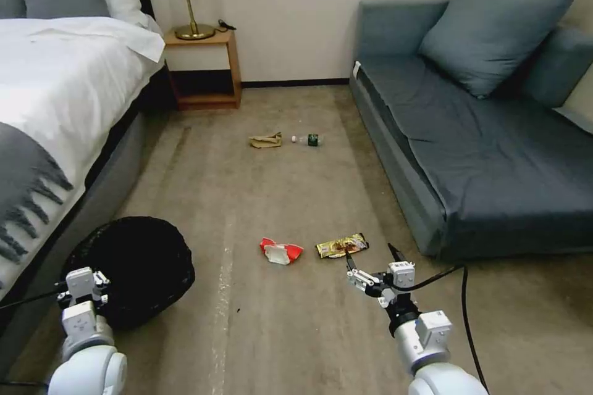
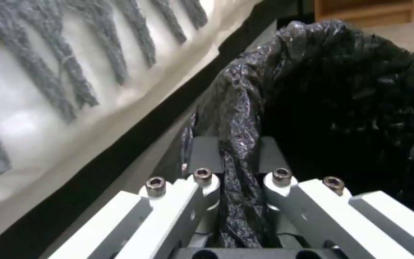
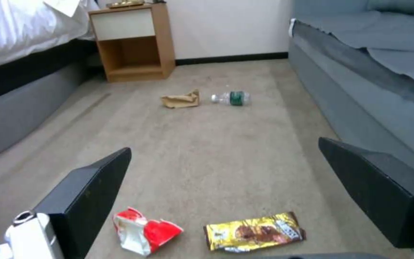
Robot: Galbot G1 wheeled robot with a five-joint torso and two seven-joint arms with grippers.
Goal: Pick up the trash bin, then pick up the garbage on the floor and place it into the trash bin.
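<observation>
Gripping the bag-lined rim of the trash bin (image 1: 139,265), the left end effector (image 1: 83,289) sits at the lower left of the head view, fingers closed with a fold of crinkly black plastic pinched between them, as the left wrist view shows (image 2: 238,172). Bin is held up off the floor just beside the bed (image 1: 55,92), its mouth facing up.

Right end effector (image 1: 369,257) hangs at lower centre-right of the head view, fingers spread wide and holding nothing; in the right wrist view its two dark fingers (image 3: 84,201) frame the carpet.

Garbage on the floor, four pieces:
- red-and-white wrapper (image 1: 281,252), lower centre, crumpled.
- gold-brown snack wrapper (image 1: 342,245), just to its right, lying flat, near the right end effector's fingertips.
- brown paper bag (image 1: 265,140), upper centre, crumpled.
- clear bottle (image 1: 309,139) with green label, on its side, just right of the bag.

Sofa (image 1: 469,136) fills the right of the frame; nightstand (image 1: 204,68) stands at upper left against the wall.
</observation>
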